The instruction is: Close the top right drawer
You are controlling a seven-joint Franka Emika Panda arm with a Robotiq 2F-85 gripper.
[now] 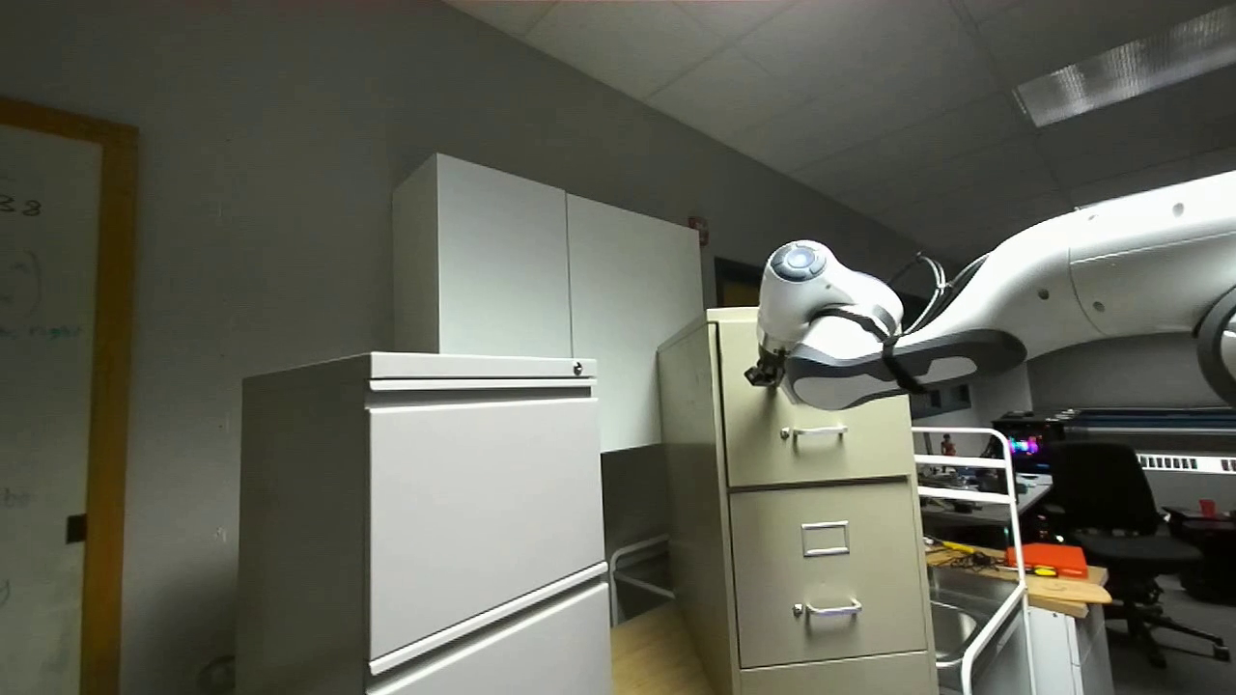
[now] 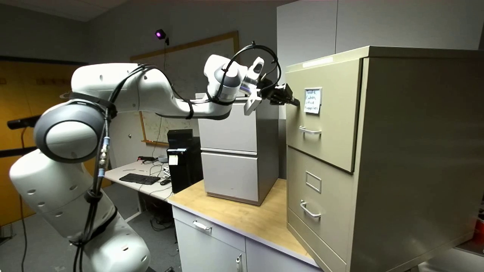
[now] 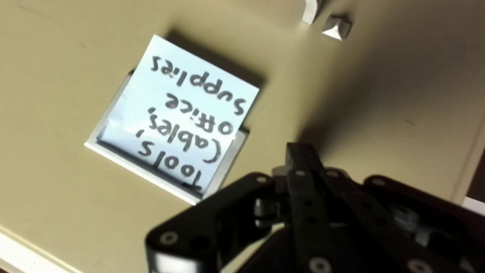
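Well to the left of the gripper (image 2: 296, 102) as I see it, which the white arm (image 2: 151, 94) carries, is a desk (image 2: 115, 173) with a black keyboard (image 2: 140, 178). Nearer on that side, a pale grey cabinet (image 2: 228, 173) stands on the wooden tabletop (image 2: 227, 211), its upper part hidden in places by the arm. The gripper has its fingers (image 3: 294, 161) pressed together and holds nothing; their tips point at the top right drawer (image 2: 338, 102), touching it or just short, I cannot tell which. That drawer sits uppermost in the tall beige filing cabinet (image 2: 408, 170), its upright face turned toward the gripper. The body behind it is hidden, so I cannot see its long axis; the cabinet's own depth runs level, away from the gripper. A thin dark line follows the face's right and bottom edges, and I can't say whether the drawer is fully home. Just right of the gripper sits a handwritten note (image 3: 178, 102), "Tools, Cables, office supplies"; lower down, the silver handle (image 2: 311, 131) lies crosswise and juts outward. Farther right, in an exterior view, stands a white tubular frame (image 1: 966, 496).
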